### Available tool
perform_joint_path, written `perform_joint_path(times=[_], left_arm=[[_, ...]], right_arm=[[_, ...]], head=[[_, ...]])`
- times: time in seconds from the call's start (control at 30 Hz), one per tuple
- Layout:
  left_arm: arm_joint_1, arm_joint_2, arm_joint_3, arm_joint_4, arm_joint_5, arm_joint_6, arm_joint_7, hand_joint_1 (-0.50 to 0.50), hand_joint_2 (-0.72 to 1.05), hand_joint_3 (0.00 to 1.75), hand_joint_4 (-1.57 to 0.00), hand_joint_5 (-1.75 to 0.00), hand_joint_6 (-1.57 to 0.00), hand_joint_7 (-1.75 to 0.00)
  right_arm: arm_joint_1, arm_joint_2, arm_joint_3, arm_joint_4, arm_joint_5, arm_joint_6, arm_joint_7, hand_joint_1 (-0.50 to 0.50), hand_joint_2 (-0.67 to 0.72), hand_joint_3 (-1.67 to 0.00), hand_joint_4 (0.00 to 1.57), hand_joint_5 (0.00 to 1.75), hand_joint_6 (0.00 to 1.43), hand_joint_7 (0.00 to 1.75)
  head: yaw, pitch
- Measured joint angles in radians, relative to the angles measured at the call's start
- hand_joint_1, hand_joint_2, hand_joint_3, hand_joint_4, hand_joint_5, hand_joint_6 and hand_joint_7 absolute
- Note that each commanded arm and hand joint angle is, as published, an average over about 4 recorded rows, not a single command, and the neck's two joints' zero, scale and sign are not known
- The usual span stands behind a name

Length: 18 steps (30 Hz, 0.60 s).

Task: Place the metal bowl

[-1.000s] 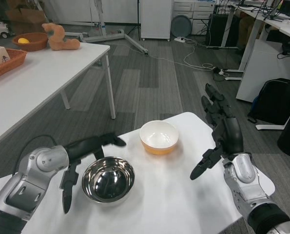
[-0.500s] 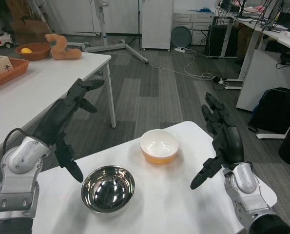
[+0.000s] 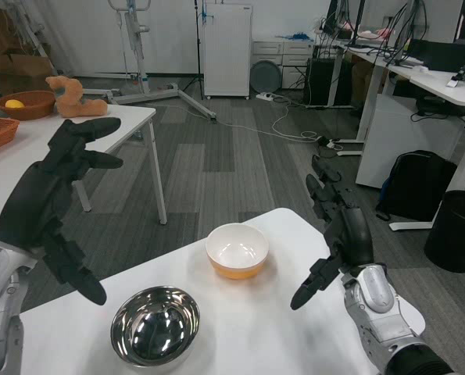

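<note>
Near the table's (image 3: 248, 328) front edge sat the metal bowl (image 3: 155, 336), untouched. Raised above its left side, left hand (image 3: 48, 199) spread, empty; right hand (image 3: 338, 234) likewise released.

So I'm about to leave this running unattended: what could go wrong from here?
The metal bowl sits close to the white table's front left edge; a clumsy reach by the open left hand, raised above and left of it, might push it off. The orange bowl stands just behind, so a slide forward could knock it. The right hand is open, holding nothing.
</note>
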Motion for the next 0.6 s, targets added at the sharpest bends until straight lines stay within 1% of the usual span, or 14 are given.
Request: perform_joint_path(times=[0.07, 0.13, 0.23, 0.3, 0.37, 0.5, 0.6], left_arm=[[0.0, 0.009, 0.003, 0.0, -0.003, 0.001, 0.0, -0.5, -0.41, 0.22, 0.0, -1.23, 0.0, -0.91], [0.0, 0.015, 0.004, 0.002, -0.01, 0.001, 0.0, -0.5, -0.41, 0.17, 0.0, -1.23, 0.0, -0.91], [0.0, 0.018, 0.007, 0.01, -0.027, 0.001, 0.0, -0.5, -0.37, 0.17, 0.0, -1.23, 0.0, -0.91], [0.0, 0.021, 0.012, 0.014, -0.041, 0.0, 0.0, -0.5, -0.37, 0.17, 0.0, -1.23, 0.0, -0.91], [0.0, 0.023, 0.023, 0.016, -0.05, -0.004, 0.0, -0.5, -0.37, 0.17, 0.0, -1.23, 0.0, -0.91], [0.0, 0.031, 0.054, 0.02, -0.057, -0.008, 0.0, -0.5, -0.37, 0.17, 0.0, -1.23, 0.0, -0.91], [0.0, 0.045, 0.07, 0.036, -0.07, -0.016, 0.0, -0.5, -0.37, 0.17, 0.0, -1.23, 0.0, -0.96]], right_arm=[[-0.001, 0.001, -0.004, -0.014, -0.01, 0.0, -0.001, -0.29, 0.6, 0.0, 0.0, 0.0, 0.0, 0.17], [-0.003, 0.005, -0.009, -0.025, -0.021, 0.0, -0.002, -0.29, 0.6, 0.0, 0.0, 0.0, 0.0, 0.16], [-0.006, 0.016, -0.02, -0.038, -0.04, 0.0, -0.002, -0.29, 0.6, 0.0, 0.0, 0.0, 0.0, 0.14], [-0.006, 0.025, -0.026, -0.051, -0.053, 0.001, -0.002, -0.29, 0.6, 0.0, 0.0, 0.0, 0.0, 0.17], [-0.007, 0.034, -0.032, -0.06, -0.067, 0.002, -0.003, -0.29, 0.6, 0.0, 0.0, 0.0, 0.0, 0.21], [-0.007, 0.048, -0.047, -0.084, -0.1, 0.006, -0.007, -0.29, 0.6, 0.0, 0.0, 0.0, 0.0, 0.19], [-0.009, 0.06, -0.061, -0.102, -0.13, 0.012, -0.01, -0.29, 0.6, 0.0, 0.0, 0.0, 0.0, 0.21]], head=[[-0.006, 0.0], [-0.01, 0.0], [-0.012, 0.001], [-0.01, 0.008], [-0.006, 0.02], [-0.003, 0.053], [-0.003, 0.072]])
